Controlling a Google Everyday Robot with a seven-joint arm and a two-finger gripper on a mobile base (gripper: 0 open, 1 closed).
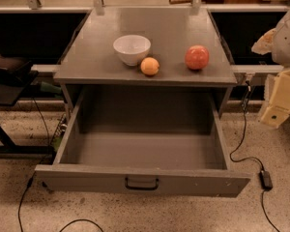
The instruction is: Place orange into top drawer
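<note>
Top drawer [144, 151] open, bare floor showing; orange [150, 66] on worktop [94, 62] just beside white bowl [131, 49]; gripper [279, 100] at right edge, fully open.

Dim, warm light (perhaps from overhead); gripper [279, 105] at right edge.

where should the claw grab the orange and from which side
Take the orange across its middle from above, closing front to back: it is round, and the bowl sits close on its left. The claw hangs at the right edge, beside the cabinet.
</note>
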